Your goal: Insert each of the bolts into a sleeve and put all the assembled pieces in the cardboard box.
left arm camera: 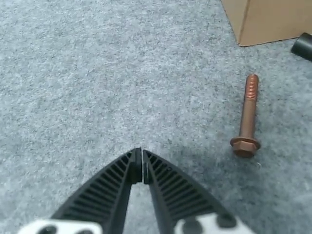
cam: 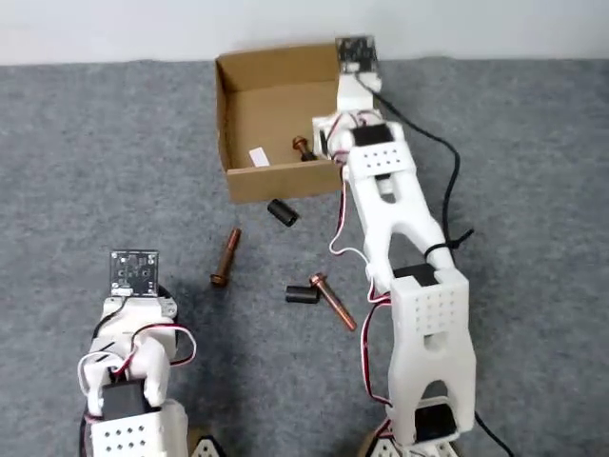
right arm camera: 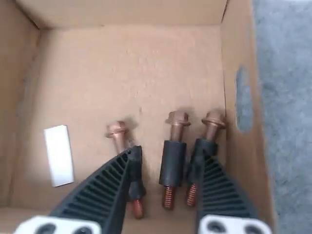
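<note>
While the left gripper [left arm camera: 142,156] sits closed, the right gripper [right arm camera: 167,150] gapes above 3 boxed bolts [right arm camera: 177,120].

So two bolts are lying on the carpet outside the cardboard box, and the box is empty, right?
The box part is wrong. The cardboard box holds three bolts, as the right wrist view shows; the middle bolt sits in a black sleeve. The two bolts outside are right.

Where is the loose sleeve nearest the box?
High view: the sleeve lies on the carpet just outside the cardboard box's near wall, with a bare bolt nearer the left arm.
</note>
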Controlling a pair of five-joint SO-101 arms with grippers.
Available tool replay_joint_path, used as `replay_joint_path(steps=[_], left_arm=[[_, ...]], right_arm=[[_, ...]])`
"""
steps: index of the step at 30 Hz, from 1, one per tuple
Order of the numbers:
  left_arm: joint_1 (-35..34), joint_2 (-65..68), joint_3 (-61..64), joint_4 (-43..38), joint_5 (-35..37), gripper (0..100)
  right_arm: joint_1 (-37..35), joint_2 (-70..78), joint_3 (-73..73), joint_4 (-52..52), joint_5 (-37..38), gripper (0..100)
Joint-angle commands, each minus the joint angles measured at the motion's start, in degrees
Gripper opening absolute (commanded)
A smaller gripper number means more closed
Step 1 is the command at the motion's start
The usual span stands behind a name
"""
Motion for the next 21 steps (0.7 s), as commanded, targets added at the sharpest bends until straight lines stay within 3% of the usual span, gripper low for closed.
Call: replay_joint_path(steps=[1, 3, 15, 21], left_arm=[[0.3, 0.0, -0.4, 0.3, -0.1, 0], [0.3, 0.0, -0.4, 0.3, -0.1, 0], [0.2, 0.0, -0.4, 0.4, -0.1, 0], [0.2, 0.0, -0.4, 0.4, -0.1, 1]], right_arm=[[-0.7, -0.6, -12.0, 9.6, 0.6, 4.0], [-1.6, -0.6, -16.8, 14.6, 0.9, 0.5], [-8.1, 0.0, -32.9, 45.7, 1.0, 2.8], [-11.1, 1.4, -30.1, 49.7, 2.7, 3.0]])
